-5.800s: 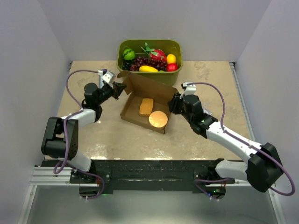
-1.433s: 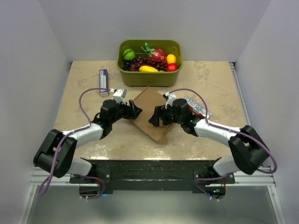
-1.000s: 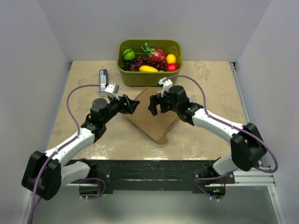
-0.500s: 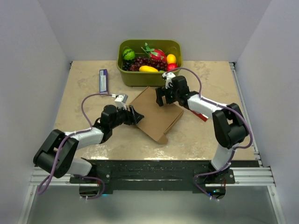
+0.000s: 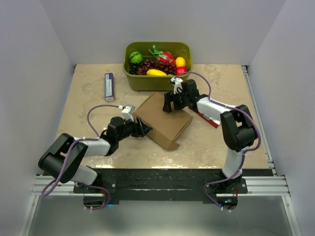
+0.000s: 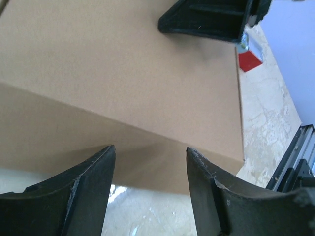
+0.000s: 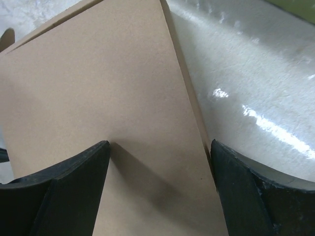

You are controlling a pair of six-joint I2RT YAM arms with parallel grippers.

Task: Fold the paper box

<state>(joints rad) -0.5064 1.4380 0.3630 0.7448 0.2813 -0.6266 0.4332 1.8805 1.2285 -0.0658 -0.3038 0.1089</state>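
Observation:
The paper box (image 5: pixel 165 120) lies shut on the table, a plain brown slab set cornerwise. My left gripper (image 5: pixel 146 129) is low at its near-left side. In the left wrist view the left gripper (image 6: pixel 150 147) is open, the box's side wall (image 6: pixel 147 152) just ahead of the gap and nothing between the fingers. My right gripper (image 5: pixel 169 105) is on the lid's far corner. In the right wrist view the right gripper (image 7: pixel 160 143) stands open, one fingertip (image 7: pixel 93 162) on the lid (image 7: pixel 98 88) and the other at the box's right edge.
An olive-green tub (image 5: pixel 157 81) of fruit stands just behind the box. A purple-and-white packet (image 5: pixel 109 86) lies at the back left. A red packet (image 5: pixel 210 119) lies under the right forearm, right of the box. The metal rail (image 6: pixel 295 157) runs along the table's near edge.
The lid, open with items inside several seconds ago, is now down. In the last half second my left gripper slid nearer along the box's left side; the right gripper stayed on the lid, jaws slightly narrower.

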